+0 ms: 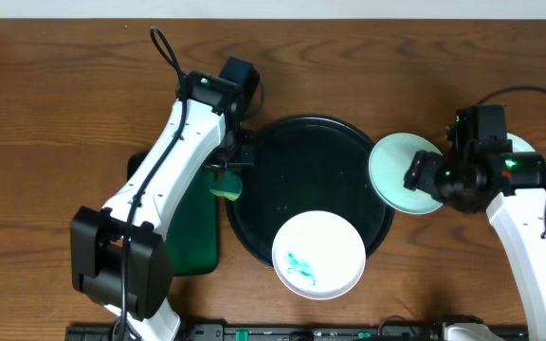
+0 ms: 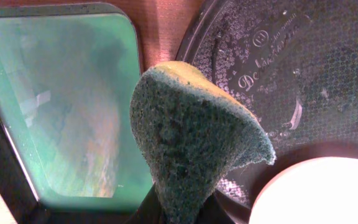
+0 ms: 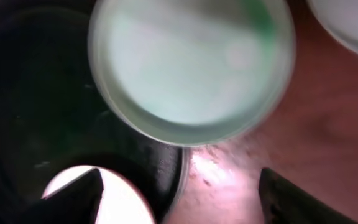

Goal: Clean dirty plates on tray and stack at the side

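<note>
The black tray [image 1: 292,161] lies mid-table. A white dirty plate [image 1: 318,253] with teal smears sits on its front rim, and shows too in the left wrist view [image 2: 322,193]. A pale mint plate [image 1: 391,166] overlaps the tray's right rim; it looks blurred in the right wrist view [image 3: 191,68]. My right gripper [image 1: 423,175] is just right of it, jaws wide open [image 3: 180,180], nothing between them. My left gripper [image 1: 227,170] is shut on a green and yellow sponge [image 2: 191,137] at the tray's left edge.
A dark-green rectangular tray [image 1: 197,227] lies left of the black tray, under my left arm. Another pale plate [image 1: 522,145] rests on the wooden table behind my right arm, seen also at the right wrist view's top corner [image 3: 347,22].
</note>
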{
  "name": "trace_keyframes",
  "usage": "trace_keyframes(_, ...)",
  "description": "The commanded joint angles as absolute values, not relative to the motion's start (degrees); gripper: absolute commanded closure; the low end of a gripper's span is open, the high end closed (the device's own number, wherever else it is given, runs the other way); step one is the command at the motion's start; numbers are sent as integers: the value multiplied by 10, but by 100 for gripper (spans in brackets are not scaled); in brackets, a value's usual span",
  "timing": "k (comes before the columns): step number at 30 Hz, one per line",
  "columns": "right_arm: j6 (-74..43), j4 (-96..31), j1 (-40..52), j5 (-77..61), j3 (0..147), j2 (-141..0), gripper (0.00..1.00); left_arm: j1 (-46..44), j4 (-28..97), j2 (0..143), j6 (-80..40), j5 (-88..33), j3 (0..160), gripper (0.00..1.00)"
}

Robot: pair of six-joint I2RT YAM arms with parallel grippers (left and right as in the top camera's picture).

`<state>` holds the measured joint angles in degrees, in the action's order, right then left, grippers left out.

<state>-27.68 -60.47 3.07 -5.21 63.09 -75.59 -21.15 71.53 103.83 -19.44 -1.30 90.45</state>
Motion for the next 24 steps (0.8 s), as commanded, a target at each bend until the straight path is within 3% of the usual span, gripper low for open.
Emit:
trace_keyframes(1,-462,-641,25,53,613,-750,16,-209,718,1046,-187,-8,900,93)
trace_keyframes(9,-643,-639,20,114,513,-750,14,-209,718,1046,-187,-8,900,93)
trace_keyframes(24,-587,-415,-38,68,381,-750,18,-209,720,1046,-187,-8,900,93)
